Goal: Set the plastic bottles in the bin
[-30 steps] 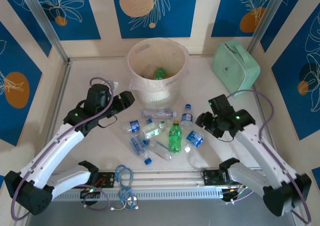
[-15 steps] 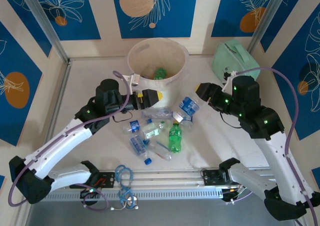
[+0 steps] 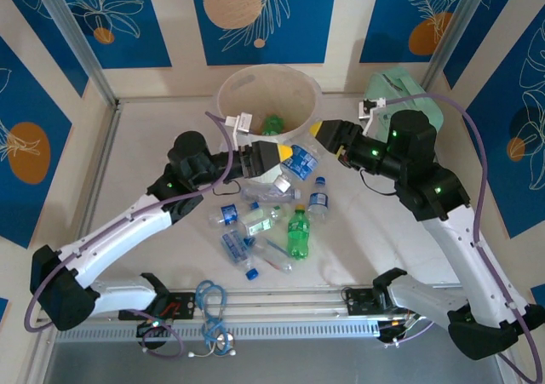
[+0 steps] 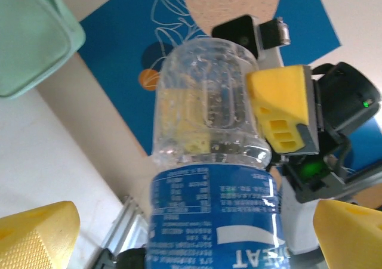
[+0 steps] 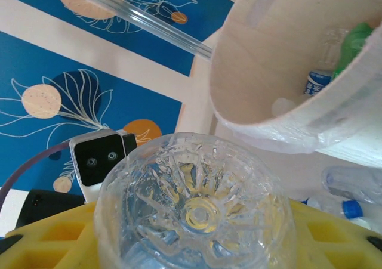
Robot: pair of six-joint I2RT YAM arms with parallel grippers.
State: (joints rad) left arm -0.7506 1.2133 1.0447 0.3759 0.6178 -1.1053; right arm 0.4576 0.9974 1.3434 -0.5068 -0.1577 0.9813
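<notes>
My right gripper (image 3: pixel 318 136) (image 5: pixel 194 248) is shut on a clear plastic bottle with a blue label (image 3: pixel 300 162) (image 4: pixel 209 161) (image 5: pixel 194 203), held in the air just in front of the white bin (image 3: pixel 228 103) (image 5: pixel 268 60). The bottle's ribbed base faces the right wrist camera. My left gripper (image 3: pixel 281 157) (image 4: pixel 191 245) stands open, its yellow fingers (image 4: pixel 36 236) wide on either side of the bottle's label end. A green bottle (image 3: pixel 272 125) (image 5: pixel 358 39) and a blue-labelled one (image 5: pixel 315 81) lie in the bin. Several more bottles lie on the table, among them a green one (image 3: pixel 297 232).
A mint green zip case (image 3: pixel 410 92) (image 4: pixel 30 36) stands at the back right, partly behind the right arm. A coil of blue cable (image 3: pixel 213 303) lies on the front rail. Patterned walls close the table on three sides.
The right gripper has lifted the blue-labelled bottle from the pile and carried it up and left toward the bin. The left arm swung right to meet it and its jaws opened wide.
</notes>
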